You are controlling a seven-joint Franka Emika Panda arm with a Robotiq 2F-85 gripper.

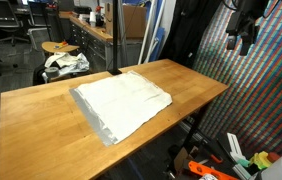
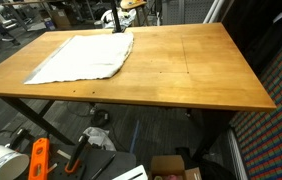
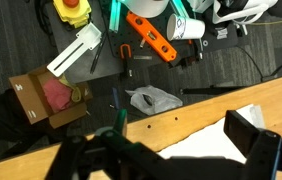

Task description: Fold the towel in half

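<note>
My black pincer (image 1: 244, 38) hangs open and empty, well off the flat white cloth towel (image 1: 121, 100); a shallow corner pinch could slip.

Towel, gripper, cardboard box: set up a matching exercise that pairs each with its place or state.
Things:
1. towel
2. gripper
3. cardboard box

Places or states:
A. on the floor
B. spread flat on the table
C. open, holding nothing

Pairs: 1-B, 2-C, 3-A
</note>
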